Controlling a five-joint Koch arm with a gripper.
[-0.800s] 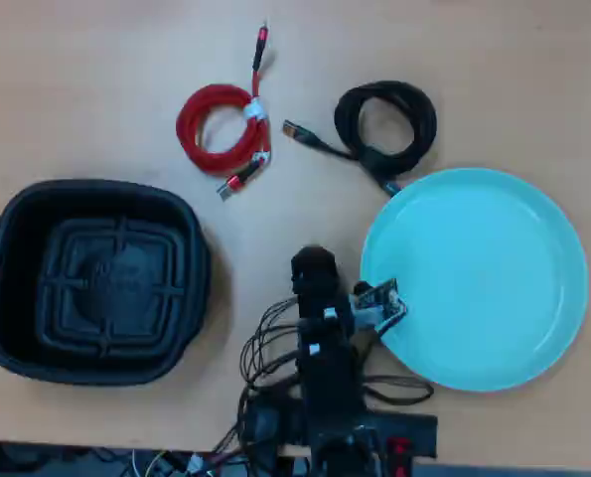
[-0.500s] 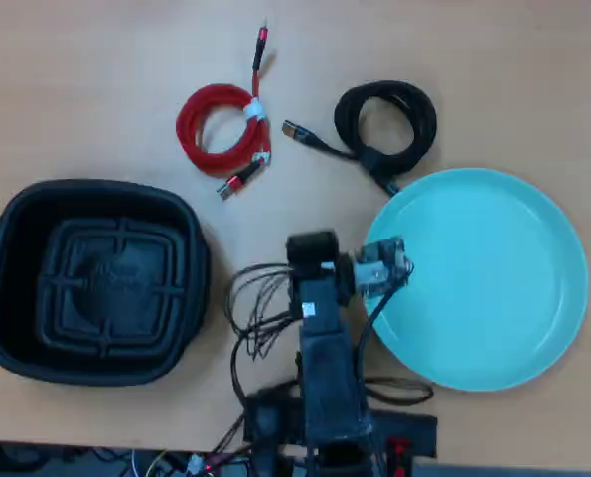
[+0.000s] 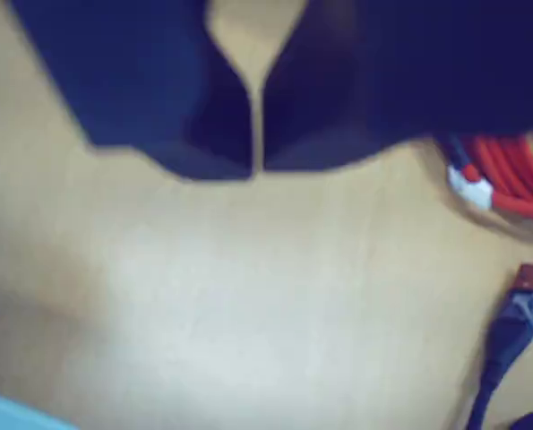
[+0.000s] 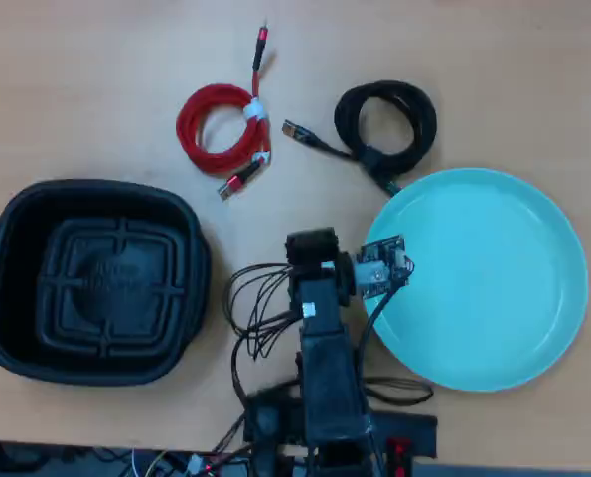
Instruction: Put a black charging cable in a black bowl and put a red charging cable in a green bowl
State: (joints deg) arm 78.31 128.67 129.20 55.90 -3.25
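Note:
In the overhead view the red charging cable (image 4: 191, 124) lies coiled on the table at the upper middle, with the black charging cable (image 4: 419, 124) coiled to its right. The black bowl (image 4: 111, 278) sits empty at the left. The green bowl (image 4: 484, 278) sits empty at the right. My gripper (image 4: 312, 240) hangs over bare table between the bowls, below both cables. In the wrist view my gripper (image 3: 257, 168) has its jaws together with nothing in them. The red cable (image 3: 508, 175) is at the right edge. The black cable's plug (image 3: 517, 313) is at the lower right.
Thin loose robot wires (image 4: 255, 308) hang left of the arm near the black bowl's rim. A small circuit board (image 4: 382, 266) on the arm overlaps the green bowl's edge. The green bowl's edge shows in the wrist view's lower left corner (image 3: 15, 414).

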